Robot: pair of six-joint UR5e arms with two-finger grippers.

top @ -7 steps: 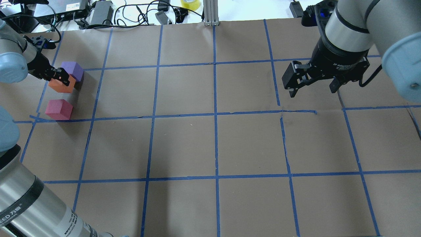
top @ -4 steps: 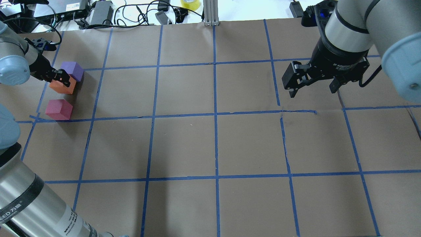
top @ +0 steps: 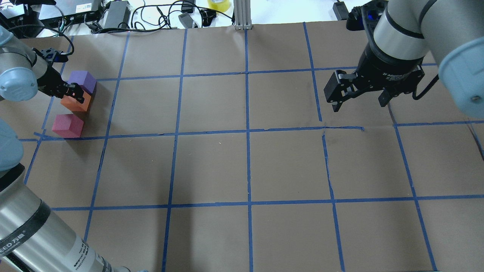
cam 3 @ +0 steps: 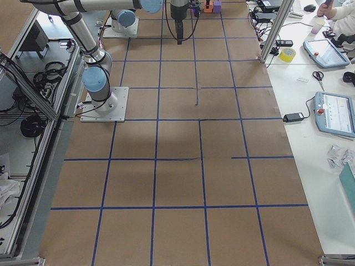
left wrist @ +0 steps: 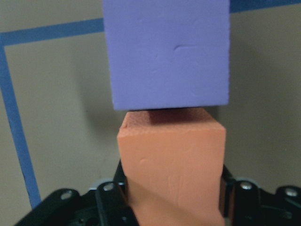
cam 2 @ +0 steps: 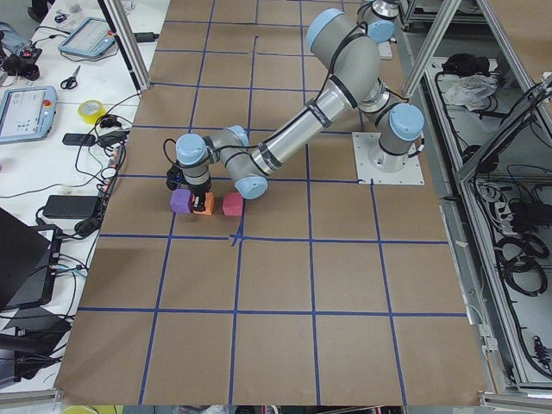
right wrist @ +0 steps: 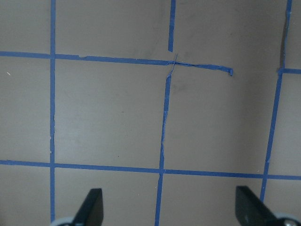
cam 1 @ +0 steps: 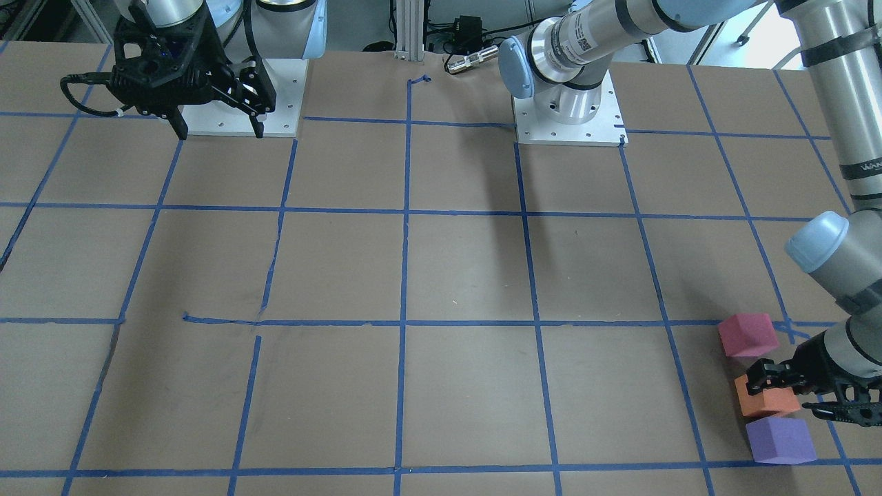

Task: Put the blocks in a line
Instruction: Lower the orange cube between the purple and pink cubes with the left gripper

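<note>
Just short of the left fingers [top: 75, 93], on the robot's side, the pink block [top: 68, 125] sits apart on the table [top: 211, 162]. Between those fingers the orange block [top: 77, 102] is clamped. Just past their tips lies the purple block [top: 83, 80], close against the orange. Well apart, the right fingers [top: 335, 101] hang spread wide, empty.

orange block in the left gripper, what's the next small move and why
Probably open the left gripper and release: the orange block it grips already sits between the purple block and pinkish-red block, roughly in line. Whether it rests on the paper is unclear.
</note>
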